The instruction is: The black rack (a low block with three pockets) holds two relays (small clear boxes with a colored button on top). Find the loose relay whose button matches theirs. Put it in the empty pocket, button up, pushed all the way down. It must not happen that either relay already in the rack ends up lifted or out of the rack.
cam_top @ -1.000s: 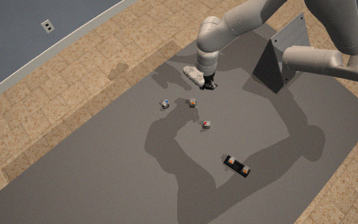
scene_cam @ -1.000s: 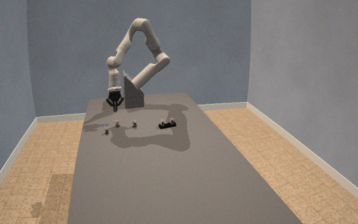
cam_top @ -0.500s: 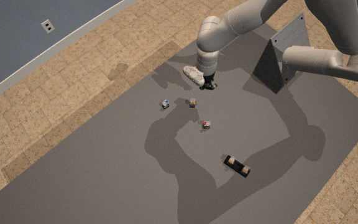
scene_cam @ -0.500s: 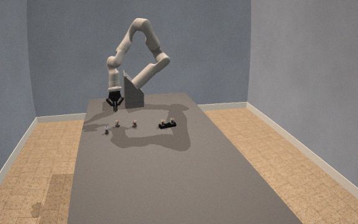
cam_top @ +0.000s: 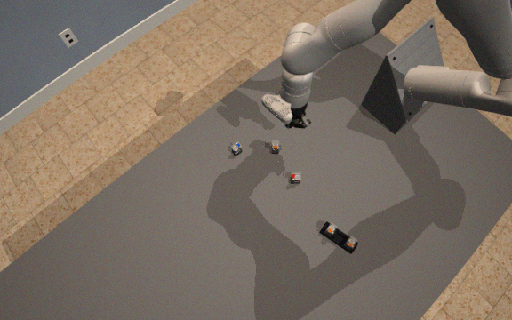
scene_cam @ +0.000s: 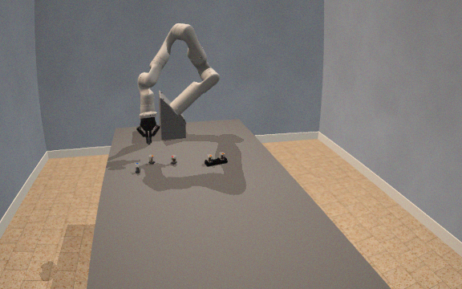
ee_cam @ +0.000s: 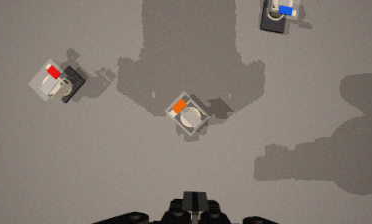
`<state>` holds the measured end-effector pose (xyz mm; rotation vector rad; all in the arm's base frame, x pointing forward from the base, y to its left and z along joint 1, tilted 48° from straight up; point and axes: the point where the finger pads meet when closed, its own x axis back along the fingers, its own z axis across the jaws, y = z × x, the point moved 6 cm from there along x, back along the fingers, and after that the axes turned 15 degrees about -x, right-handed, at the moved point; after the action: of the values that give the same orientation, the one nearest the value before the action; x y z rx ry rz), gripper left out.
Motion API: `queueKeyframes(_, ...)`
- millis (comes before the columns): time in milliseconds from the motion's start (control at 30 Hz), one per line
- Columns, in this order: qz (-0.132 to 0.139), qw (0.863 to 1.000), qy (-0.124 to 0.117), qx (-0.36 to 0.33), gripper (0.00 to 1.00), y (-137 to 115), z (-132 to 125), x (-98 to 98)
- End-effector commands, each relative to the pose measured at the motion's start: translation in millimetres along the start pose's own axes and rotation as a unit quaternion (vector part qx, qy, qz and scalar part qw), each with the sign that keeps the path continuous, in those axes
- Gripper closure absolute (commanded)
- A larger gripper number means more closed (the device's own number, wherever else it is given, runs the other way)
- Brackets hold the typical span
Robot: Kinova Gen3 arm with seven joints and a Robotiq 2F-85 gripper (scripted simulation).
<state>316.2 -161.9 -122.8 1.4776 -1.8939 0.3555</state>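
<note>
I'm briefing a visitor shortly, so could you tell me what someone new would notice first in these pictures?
Probably the big pale arm folded over the far end of the grey table, its shut, empty gripper hanging above the surface. Next, three loose relays near it: blue button, orange button, red button. Further along sits the black rack, with orange-buttoned relays in both end pockets and the middle pocket empty.
</note>
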Motion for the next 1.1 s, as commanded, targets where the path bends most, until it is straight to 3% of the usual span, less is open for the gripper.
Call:
queueKeyframes(0, 0.001, 1.0, 0.001, 0.0, 1.0, -0.4, 0.3, 0.9)
queueKeyframes(233, 0.001, 1.0, 0.001, 0.0, 1.0, -0.5, -0.7, 0.9)
queueKeyframes(300, 0.002, 1.0, 0.0, 0.0, 1.0, -1.7, -18.7, 1.5)
queueKeyframes(367, 0.002, 1.0, 0.0, 0.0, 1.0, -1.7, -18.7, 1.5)
queueKeyframes(433, 0.003, 1.0, -0.001, 0.0, 1.0, -1.0, -57.5, 1.7)
queueKeyframes(600, 0.001, 1.0, 0.0, 0.0, 1.0, 7.4, -111.8, 0.1)
queueKeyframes(1067, 0.001, 1.0, 0.0, 0.0, 1.0, 7.7, -113.0, 0.1)
